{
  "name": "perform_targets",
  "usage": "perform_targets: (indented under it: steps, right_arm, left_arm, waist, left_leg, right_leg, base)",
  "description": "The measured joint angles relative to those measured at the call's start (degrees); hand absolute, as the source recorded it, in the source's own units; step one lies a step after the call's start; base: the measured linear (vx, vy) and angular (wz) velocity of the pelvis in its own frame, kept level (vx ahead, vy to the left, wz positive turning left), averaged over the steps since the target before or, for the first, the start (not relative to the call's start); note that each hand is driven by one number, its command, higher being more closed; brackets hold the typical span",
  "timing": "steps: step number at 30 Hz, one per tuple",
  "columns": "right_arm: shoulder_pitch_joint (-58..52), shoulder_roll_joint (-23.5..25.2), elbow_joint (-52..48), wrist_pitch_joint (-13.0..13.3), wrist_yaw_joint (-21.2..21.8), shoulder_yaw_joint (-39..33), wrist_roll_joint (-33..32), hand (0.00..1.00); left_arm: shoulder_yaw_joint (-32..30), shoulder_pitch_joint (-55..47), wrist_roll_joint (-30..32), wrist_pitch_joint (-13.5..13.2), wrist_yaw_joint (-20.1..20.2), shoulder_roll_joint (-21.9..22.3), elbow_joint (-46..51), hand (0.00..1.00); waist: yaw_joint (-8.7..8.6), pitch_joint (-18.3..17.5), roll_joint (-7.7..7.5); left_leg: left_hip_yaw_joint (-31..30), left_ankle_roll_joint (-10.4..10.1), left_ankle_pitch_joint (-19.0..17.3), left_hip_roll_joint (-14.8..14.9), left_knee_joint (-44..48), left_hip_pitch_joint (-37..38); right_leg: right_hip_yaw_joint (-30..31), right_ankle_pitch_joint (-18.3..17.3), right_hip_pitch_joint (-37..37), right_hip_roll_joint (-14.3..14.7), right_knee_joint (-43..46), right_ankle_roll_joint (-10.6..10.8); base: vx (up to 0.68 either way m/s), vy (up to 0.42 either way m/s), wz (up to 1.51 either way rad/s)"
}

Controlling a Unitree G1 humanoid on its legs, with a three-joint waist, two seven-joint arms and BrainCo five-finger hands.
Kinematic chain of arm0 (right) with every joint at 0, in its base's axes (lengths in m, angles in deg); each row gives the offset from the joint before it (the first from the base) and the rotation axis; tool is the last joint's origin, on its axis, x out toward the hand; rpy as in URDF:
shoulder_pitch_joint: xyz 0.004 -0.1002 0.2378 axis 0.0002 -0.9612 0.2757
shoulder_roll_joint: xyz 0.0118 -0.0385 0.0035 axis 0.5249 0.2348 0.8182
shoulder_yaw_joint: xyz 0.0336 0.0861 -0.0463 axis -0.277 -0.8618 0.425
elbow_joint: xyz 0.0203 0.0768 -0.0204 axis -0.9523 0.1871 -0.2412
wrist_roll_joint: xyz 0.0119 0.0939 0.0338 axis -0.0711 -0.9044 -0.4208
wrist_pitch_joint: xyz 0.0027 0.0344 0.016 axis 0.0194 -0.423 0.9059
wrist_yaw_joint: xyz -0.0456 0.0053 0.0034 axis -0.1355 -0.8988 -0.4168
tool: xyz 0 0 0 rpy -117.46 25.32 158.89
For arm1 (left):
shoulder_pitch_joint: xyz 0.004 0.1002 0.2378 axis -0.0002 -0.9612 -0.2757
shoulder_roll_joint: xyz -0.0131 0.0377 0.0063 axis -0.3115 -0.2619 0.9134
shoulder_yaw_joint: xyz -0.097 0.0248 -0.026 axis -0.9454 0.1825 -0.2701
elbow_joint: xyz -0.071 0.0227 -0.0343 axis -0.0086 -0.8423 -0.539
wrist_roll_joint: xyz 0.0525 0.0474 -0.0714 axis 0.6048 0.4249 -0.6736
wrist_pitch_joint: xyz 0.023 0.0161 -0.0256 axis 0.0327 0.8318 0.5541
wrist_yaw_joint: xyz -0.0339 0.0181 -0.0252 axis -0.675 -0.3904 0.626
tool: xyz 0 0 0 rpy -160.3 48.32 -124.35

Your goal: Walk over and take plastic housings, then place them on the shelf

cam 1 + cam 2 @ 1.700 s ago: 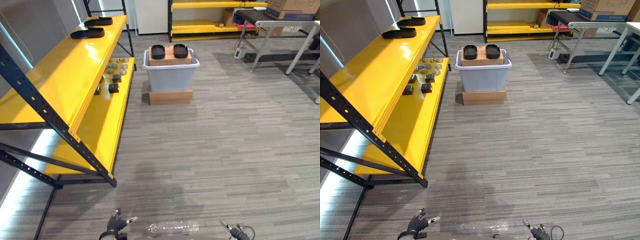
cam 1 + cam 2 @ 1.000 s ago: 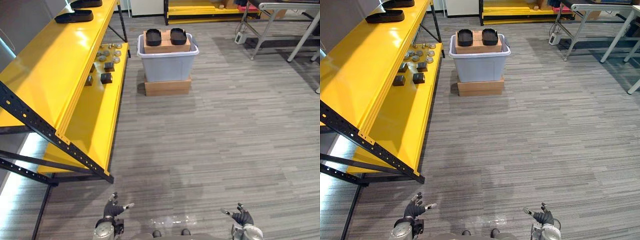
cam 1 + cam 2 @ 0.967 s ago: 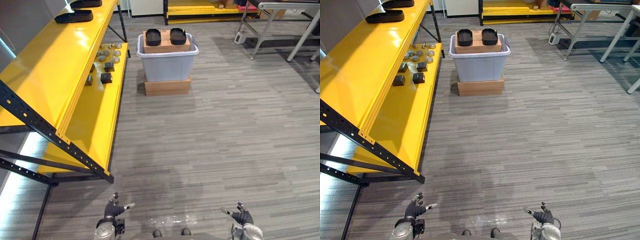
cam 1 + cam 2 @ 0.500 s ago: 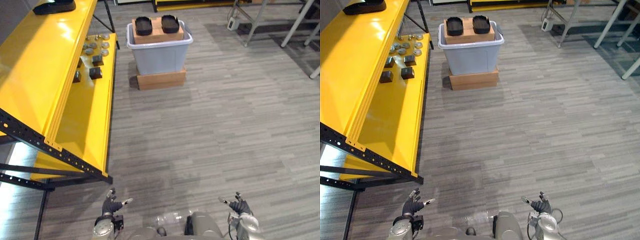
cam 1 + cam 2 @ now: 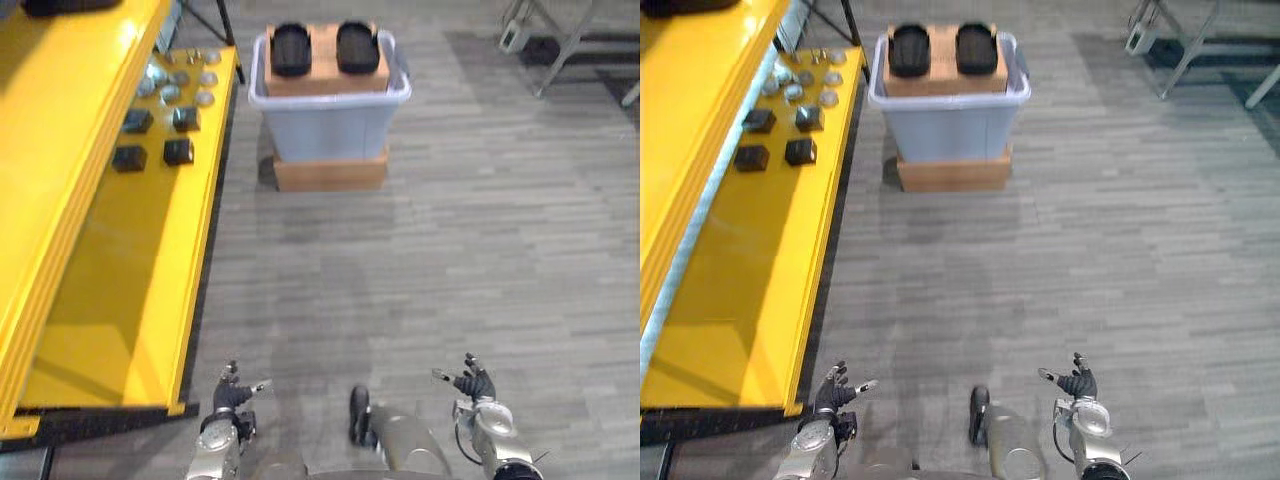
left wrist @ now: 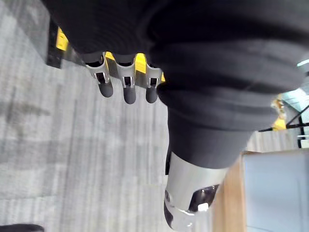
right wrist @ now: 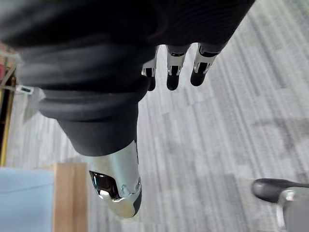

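Two black plastic housings [image 5: 291,48] [image 5: 357,46] lie side by side on a cardboard box inside a pale grey bin [image 5: 330,115], far ahead on the floor. The yellow shelf [image 5: 60,150] runs along the left, and a black housing [image 5: 60,5] shows at the far end of its top board. My left hand [image 5: 232,393] and right hand [image 5: 473,383] hang low near the bottom edge, far from the bin. In the wrist views the left hand's fingers [image 6: 124,89] and the right hand's fingers [image 7: 174,77] are straight over bare floor, holding nothing.
The bin stands on a flat cardboard box [image 5: 330,170]. The lower shelf board [image 5: 130,270] carries dark blocks [image 5: 179,150] and several round metal parts [image 5: 185,78] at its far end. Grey table legs [image 5: 560,40] stand at the far right. Striped grey floor lies between me and the bin.
The camera has moved forward and tipped down, so the bin and the shelf look nearer and larger. Both hands keep their low, open pose.
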Motion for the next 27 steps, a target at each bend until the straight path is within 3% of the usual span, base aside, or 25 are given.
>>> perform_targets:
  steps: [3,4,5,6,7,8,10,12,13,14,15,17,18,19,20,22,23,24,25,26,27]
  right_arm:
    - [1.29,0.50,2.23,-0.32,-0.03,-1.25,-0.43,0.00]
    - [1.33,0.44,3.11,-0.28,-0.15,-2.51,-0.49,0.00]
    - [1.28,0.04,3.34,-0.31,-0.29,-2.72,-0.54,0.00]
    - [1.30,-0.28,3.46,-0.31,-0.32,-2.72,-0.57,0.00]
    - [1.24,-0.23,3.85,-0.34,-0.27,-2.66,-0.57,0.00]
    - [0.44,0.66,3.96,-0.41,-0.25,-2.66,-0.57,0.00]
    - [-0.61,0.72,4.19,-0.40,-0.16,-2.69,-0.38,0.00]
    - [-1.15,1.99,6.03,-0.55,-0.08,-4.30,-0.31,0.00]
    - [-1.61,2.29,5.99,-0.59,-0.06,-4.95,-0.30,0.00]
    - [-2.54,2.49,5.96,-0.99,-0.03,-5.11,-0.20,0.00]
    - [-3.18,2.58,6.01,-1.45,0.10,-4.94,0.11,0.00]
    - [-4.04,2.62,5.93,-1.50,0.17,-4.40,0.30,0.00]
    - [-3.29,2.56,5.82,-1.49,0.18,-4.02,0.31,0.00]
    - [-3.13,2.53,5.81,-1.49,0.19,-3.87,0.31,0.00]
    - [-2.74,2.46,5.76,-1.40,0.22,-3.87,0.32,0.00]
    - [-2.59,2.45,5.73,-1.33,0.22,-3.88,0.33,0.00]
    - [-3.03,2.73,5.76,-1.42,0.23,-3.88,0.45,0.00]
    - [-3.47,2.73,5.81,-1.47,0.22,-3.88,0.64,0.00]
    - [-4.84,2.79,5.95,-1.58,0.21,-3.82,0.98,0.00]
    - [-5.17,1.96,6.01,-1.83,0.20,-3.83,1.18,0.00]
    - [-5.16,1.95,5.82,-1.82,0.20,-3.86,1.19,0.00]
  left_arm:
    - [-0.27,-0.22,-0.47,-0.01,-0.06,0.23,0.64,0.00]
    - [-0.62,-0.70,-0.63,0.04,-0.08,1.21,0.64,0.00]
    - [-0.59,-0.96,-1.26,0.05,-0.07,1.85,0.64,0.00]
    - [-0.58,-1.09,-1.63,0.11,-0.08,2.20,0.54,0.00]
    - [-0.59,-1.13,-1.63,0.21,-0.08,2.14,0.19,0.00]
    - [-1.35,-1.66,-1.69,0.21,-0.06,1.88,0.25,0.00]
    - [-1.28,-1.44,-1.69,0.22,-0.04,2.25,0.29,0.00]
    - [-1.17,-1.47,-1.70,0.34,-0.03,1.96,0.06,0.00]
    - [-1.12,-1.41,-1.70,0.37,-0.03,1.87,0.06,0.00]
    - [-1.04,-1.30,-1.63,0.52,-0.04,1.66,0.08,0.00]
    - [-1.01,-1.42,-1.60,0.55,-0.07,1.48,0.12,0.00]
    - [-0.51,-1.63,-1.62,0.53,-0.16,1.22,0.17,0.00]
    - [0.09,-1.63,-1.64,0.52,-0.11,0.57,0.14,0.00]
    - [0.12,-1.50,-1.65,0.50,-0.10,0.35,0.16,0.00]
    - [0.15,-1.22,-1.63,0.48,-0.08,0.33,0.17,0.00]
    - [0.14,-0.59,-1.61,0.45,-0.08,0.18,0.14,0.00]
    - [0.18,-0.67,-1.56,0.37,-0.10,-0.42,0.07,0.00]
    - [0.35,-0.80,-1.55,0.37,-0.10,-0.65,-0.14,0.00]
    - [0.61,-1.37,-1.55,0.40,-0.10,-1.00,-0.69,0.00]
    - [0.54,-1.92,-1.55,0.43,-0.10,-0.15,-1.66,0.00]
    - [0.54,-2.35,-1.54,0.40,-0.03,-0.13,-1.83,0.00]
  waist:
    - [2.13,0.83,-0.63]
    - [2.56,0.83,-0.28]
    - [2.73,0.59,0.49]
    - [2.75,0.49,1.11]
    - [2.66,0.49,1.18]
    - [2.56,-0.63,-0.29]
    - [2.55,-1.14,-1.00]
    - [2.50,-1.51,-2.61]
    - [2.37,-1.38,-2.99]
    - [2.24,-1.37,-3.38]
    - [2.06,-1.23,-3.14]
    - [1.49,-1.58,-2.25]
    - [0.92,-1.43,-1.71]
    - [0.76,-1.27,-1.43]
    - [0.31,-1.11,-0.91]
    - [-0.59,-0.67,-0.17]
    - [-0.70,-0.89,-0.85]
    - [-0.68,-0.89,-1.30]
    - [-0.80,-1.78,-2.60]
    - [-0.60,-2.59,-1.24]
    - [-0.67,-3.05,-0.87]
  left_leg:
    - [0.94,-0.02,-1.20,-4.83,-24.22,-6.34]
    - [0.13,-1.92,1.70,-7.70,-41.04,-5.97]
    - [-0.82,-2.59,3.47,-8.35,-49.02,-6.19]
    - [-1.41,-2.80,3.62,-8.32,-51.17,-6.70]
    - [-1.98,-1.36,6.60,-8.47,-50.86,-6.92]
    - [-1.81,1.14,11.24,-10.57,-48.97,-6.65]
    - [-1.65,2.13,11.46,-11.34,-43.99,-8.27]
    - [-0.41,4.46,5.45,-13.68,-41.01,-5.93]
    - [-0.40,5.05,4.38,-14.61,-40.82,-4.31]
    - [-0.56,5.95,1.88,-16.25,-40.53,-0.62]
    - [-0.69,6.32,-0.11,-16.85,-41.14,4.23]
    - [-1.53,6.61,-1.90,-16.79,-44.48,11.11]
    - [-2.05,6.66,-2.27,-16.30,-46.99,14.99]
    - [-2.32,6.62,-2.28,-16.01,-48.04,16.66]
    - [-2.66,6.30,-2.45,-14.99,-49.76,19.17]
    - [-4.17,3.91,-3.81,-13.15,-50.86,22.06]
    - [-4.80,1.98,-4.94,-12.84,-51.71,23.92]
    - [-4.99,0.87,-5.65,-12.80,-51.98,24.93]
    - [-5.77,-0.85,-6.69,-12.97,-51.78,27.02]
    - [-6.43,-1.71,-6.97,-11.14,-51.05,28.05]
    - [-6.48,-2.20,-6.73,-10.54,-49.55,27.57]
  right_leg:
    - [1.59,-0.86,5.89,-1.16,-4.69,1.44]
    - [1.82,-1.63,9.07,-1.77,-7.09,2.68]
    - [2.21,-2.64,10.09,-1.56,-8.05,3.70]
    - [2.59,-3.54,11.05,-1.25,-8.33,4.12]
    - [2.93,-5.08,12.52,-1.37,-8.21,4.94]
    - [3.08,-7.97,13.87,-3.61,-6.89,7.04]
    - [3.30,-10.74,12.25,-5.35,-0.55,9.09]
    - [4.91,-11.93,4.11,-9.22,22.40,12.53]
    - [5.57,-10.23,1.49,-10.53,30.31,14.92]
    - [6.91,-7.26,-3.15,-12.51,44.61,16.34]
    - [5.69,-7.93,-6.50,-14.46,53.64,14.33]
    - [1.43,-10.24,-10.92,-16.09,55.34,10.34]
    - [-1.42,-11.69,-14.41,-16.01,51.66,9.05]
    - [-2.82,-12.43,-15.80,-15.75,48.54,9.25]
    - [-4.53,-12.39,-18.52,-14.55,39.95,9.41]
    - [-4.07,-9.16,-20.92,-11.67,24.71,10.17]
    - [-1.83,-3.32,-21.29,-9.99,14.20,10.03]
    - [-0.98,0.92,-21.35,-9.72,11.59,9.28]
    - [0.88,8.06,-21.08,-9.57,11.80,7.37]
    - [0.87,7.90,-21.53,-8.52,15.25,5.46]
    - [0.56,6.11,-21.64,-8.03,16.06,4.85]
  base:
    - [0.45,0.008,-0.28]
    - [0.43,0.073,-0.18]
    - [0.43,0.100,-0.20]
    - [0.35,0.121,-0.20]
    - [0.51,0.209,-0.15]
    - [0.67,0.249,-0.08]
    - [0.66,0.218,-0.08]
    - [0.60,0.206,-0.04]
    - [0.58,0.203,0.17]
    - [0.60,0.185,0.24]
    - [0.60,0.167,0.17]
    - [0.58,0.119,0.08]
    - [0.66,0.078,0.11]
    - [0.64,0.018,0.16]
    - [0.52,-0.019,0.28]
    - [0.54,-0.071,0.44]
    - [0.54,-0.101,0.41]
    - [0.58,-0.160,0.48]
    - [0.62,-0.215,0.25]
    - [0.64,-0.229,0.16]
    - [0.61,-0.236,-0.06]
